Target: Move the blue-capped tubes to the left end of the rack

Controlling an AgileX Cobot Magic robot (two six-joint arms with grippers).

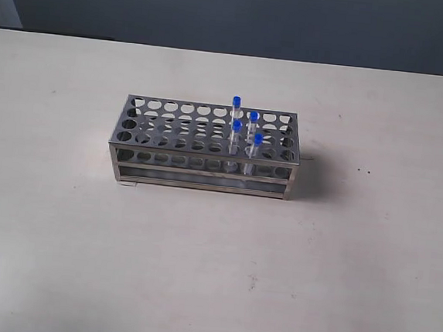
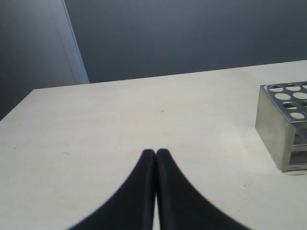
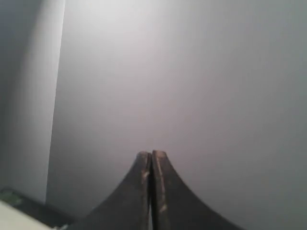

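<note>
A: Outside view first. Where do things stand?

B: The rack (image 1: 208, 145) sits in the middle of the frame on the pale bench (image 1: 195, 288). All four blue-capped tubes (image 1: 236, 138) stand upright in holes right of the rack's centre. They are bunched close together and spread from the back row to the front one. Every hole toward the rack's left end looks empty. No arm shows here.

A: So the whole job lies ahead, I'd judge. Left wrist view?

B: The left hand (image 2: 156, 152) has its fingertips pressed together on nothing, over bare bench. One end of the rack (image 2: 283, 127) shows, well apart from the fingertips, and the holes there are empty. No tubes are in sight.

A: And the right wrist view?

B: The right hand (image 3: 151, 153) is likewise closed tight on nothing, facing a plain grey wall (image 3: 192, 72). Rack and tubes are out of its sight.

A: How would you do the first pick well?

B: I'd spread the fingers before descending and come straight down over one cap. The front tube looks the best start, so its neighbours aren't knocked. Pinch just under the cap and lift straight until the bottom clears the top plate. Then lower it plumb into a left-end hole so it threads the lower plate too.
</note>
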